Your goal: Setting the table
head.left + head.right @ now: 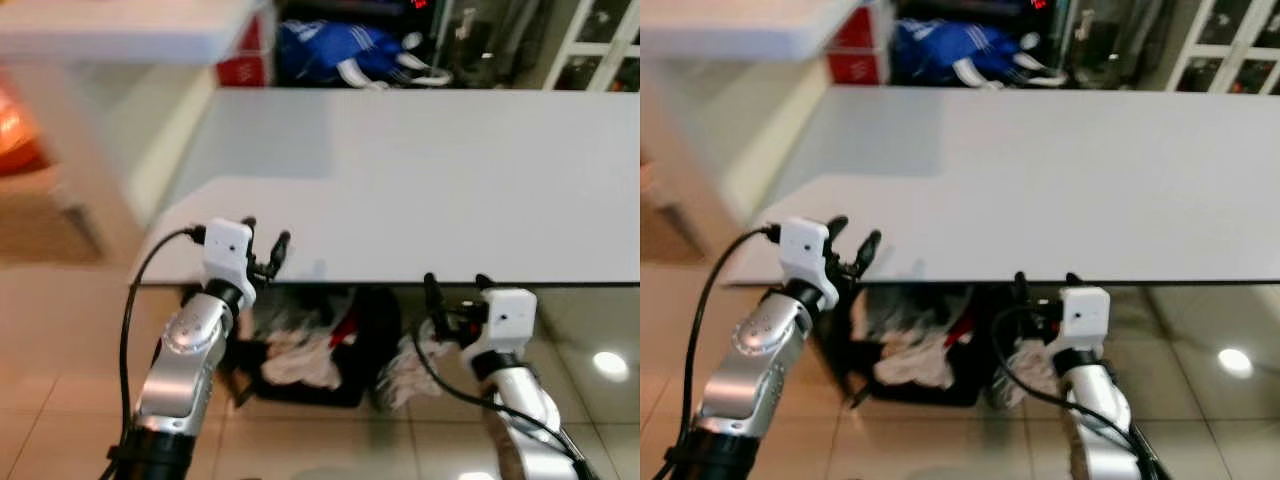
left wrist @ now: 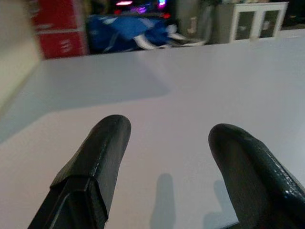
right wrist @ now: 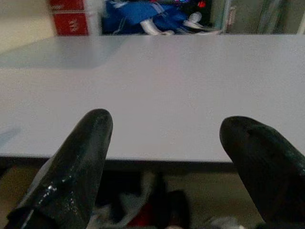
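Both end effectors spread and empty at the near edge of a bare table

Nearest you, the right end effector (image 1: 455,287) hangs level with the table (image 1: 420,190) edge, fingers apart, while the left end effector (image 1: 265,243) hovers over the near corner, also spread, holding nothing. No dish or cutlery lies on the top, so you cannot yet judge weight, fragility or where to grip. Under the table a dark bin (image 1: 345,350) holds soft rags; beyond the far edge lie blue clothing (image 1: 340,50) and a red box (image 1: 245,60)
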Available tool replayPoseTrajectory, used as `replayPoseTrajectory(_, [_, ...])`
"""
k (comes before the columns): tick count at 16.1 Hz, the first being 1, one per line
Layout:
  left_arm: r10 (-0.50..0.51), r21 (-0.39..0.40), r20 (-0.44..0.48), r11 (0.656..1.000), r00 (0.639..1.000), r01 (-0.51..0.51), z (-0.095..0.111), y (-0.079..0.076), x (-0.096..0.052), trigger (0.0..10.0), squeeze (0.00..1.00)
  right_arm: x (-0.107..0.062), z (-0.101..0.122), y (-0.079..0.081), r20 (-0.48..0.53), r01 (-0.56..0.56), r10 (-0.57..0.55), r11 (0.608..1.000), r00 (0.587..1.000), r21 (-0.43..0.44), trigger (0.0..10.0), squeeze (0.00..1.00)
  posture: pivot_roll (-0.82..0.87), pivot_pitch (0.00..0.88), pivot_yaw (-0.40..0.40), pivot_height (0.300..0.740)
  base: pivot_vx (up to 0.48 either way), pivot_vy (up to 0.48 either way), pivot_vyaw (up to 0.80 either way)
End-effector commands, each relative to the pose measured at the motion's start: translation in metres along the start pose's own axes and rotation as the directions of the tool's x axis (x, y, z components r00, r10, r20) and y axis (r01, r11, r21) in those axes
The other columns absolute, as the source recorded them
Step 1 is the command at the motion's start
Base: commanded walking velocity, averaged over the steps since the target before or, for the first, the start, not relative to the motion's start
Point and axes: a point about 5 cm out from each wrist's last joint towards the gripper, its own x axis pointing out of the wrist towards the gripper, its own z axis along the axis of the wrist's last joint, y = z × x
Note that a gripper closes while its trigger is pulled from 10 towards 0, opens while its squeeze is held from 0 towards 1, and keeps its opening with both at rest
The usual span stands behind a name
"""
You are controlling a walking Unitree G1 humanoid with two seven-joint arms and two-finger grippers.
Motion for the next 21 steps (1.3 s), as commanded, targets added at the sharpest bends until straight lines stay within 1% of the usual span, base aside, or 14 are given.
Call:
replayPoseTrajectory(1, [0.008, 0.01, -0.002, 1.0, 1.0, -0.008, 0.0, 0.001, 0.0, 10.0, 0.0, 0.003, 0.007, 0.001, 0.031, -0.01, 0.01, 1.0, 0.999, -0.008, 10.0, 0.0, 0.01, 0.0, -0.008, 0.74, 0.0, 0.48, 0.0])
replayPoseTrajectory(3, [0.027, 0.02, 0.0, 0.999, 1.0, -0.027, 0.001, 0.002, 0.0, 10.0, 0.0, 0.006, 0.012, -0.003, 0.038, 0.03, -0.03, 0.999, 0.999, -0.017, 10.0, 0.0, 0.01, 0.0, -0.013, 0.74, 0.0, 0.48, 0.0])
replayPoseTrajectory(4, [0.027, 0.021, 0.0, 0.999, 1.0, -0.027, 0.001, 0.002, 0.0, 10.0, 0.0, 0.007, 0.012, -0.003, 0.033, 0.033, -0.033, 0.999, 0.999, -0.018, 10.0, 0.0, 0.01, 0.0, -0.013, 0.74, 0.0, 0.48, 0.0])
replayPoseTrajectory(5, [0.027, 0.018, 0.0, 0.999, 1.0, -0.027, 0.001, 0.002, -0.001, 10.0, 0.0, 0.008, 0.014, -0.002, 0.041, 0.022, -0.021, 0.999, 0.999, -0.026, 10.0, 1.0, 0.02, 0.0, -0.015, 0.74, 0.0, 0.48, 0.0])
replayPoseTrajectory(7, [0.024, 0.022, 0.005, 0.999, 1.0, -0.024, 0.003, 0.002, 0.001, 10.0, 0.0, 0.009, 0.016, -0.002, 0.049, 0.032, -0.031, 0.999, 0.998, -0.023, 10.0, 1.0, 0.01, 0.0, -0.009, 0.74, 0.0, 0.48, 0.0])
replayPoseTrajectory(9, [0.022, 0.032, 0.011, 0.999, 1.0, -0.023, 0.005, 0.003, 0.004, 10.0, 0.0, 0.008, 0.016, -0.003, 0.05, 0.04, -0.038, 0.998, 0.998, -0.038, 10.0, 1.0, 0.01, 0.0, -0.002, 0.74, 0.0, 0.48, 0.0])
replayPoseTrajectory(13, [0.022, 0.04, 0.005, 0.999, 1.0, -0.022, 0.005, 0.005, 0.006, 10.0, 0.0, 0.006, 0.016, 0.0, 0.05, 0.038, -0.036, 0.998, 0.998, -0.04, 10.0, 1.0, 0.0, 0.0, 0.003, 0.74, 0.0, 0.48, 0.0])
replayPoseTrajectory(16, [0.036, 0.033, -0.001, 0.999, 0.999, -0.036, 0.004, 0.006, 0.007, 10.0, 0.0, 0.006, 0.015, 0.001, 0.047, 0.03, -0.027, 0.998, 0.999, -0.047, 10.0, 1.0, 0.0, 0.0, -0.001, 0.74, 0.0, 0.48, 0.0])
replayPoseTrajectory(17, [0.038, 0.029, -0.003, 0.999, 0.999, -0.038, 0.004, 0.005, 0.007, 10.0, 0.0, 0.006, 0.017, 0.0, 0.051, 0.034, -0.03, 0.997, 0.998, -0.063, 10.0, 1.0, 0.0, 0.0, -0.001, 0.74, 0.0, 0.48, 0.0])
replayPoseTrajectory(18, [0.042, 0.03, -0.003, 0.999, 0.999, -0.042, 0.004, 0.005, 0.007, 10.0, 0.0, 0.006, 0.017, -0.001, 0.054, 0.039, -0.035, 0.997, 0.998, -0.072, 10.0, 0.85, 0.0, 0.0, -0.003, 0.74, 0.0, 0.48, 0.0])
replayPoseTrajectory(19, [0.046, 0.031, -0.004, 0.998, 0.999, -0.046, 0.003, 0.005, 0.007, 10.0, 0.0, 0.006, 0.017, -0.001, 0.054, 0.036, -0.033, 0.997, 0.998, -0.066, 10.0, 0.0, 0.0, 0.0, -0.002, 0.74, 0.0, 0.48, 0.0])
replayPoseTrajectory(21, [0.041, 0.032, -0.005, 0.999, 0.999, -0.041, 0.003, 0.004, 0.007, 10.0, 0.0, 0.005, 0.017, 0.0, 0.049, 0.033, -0.03, 0.997, 0.998, -0.069, 10.0, 0.0, 0.0, 0.0, -0.002, 0.74, 0.0, 0.48, 0.0])
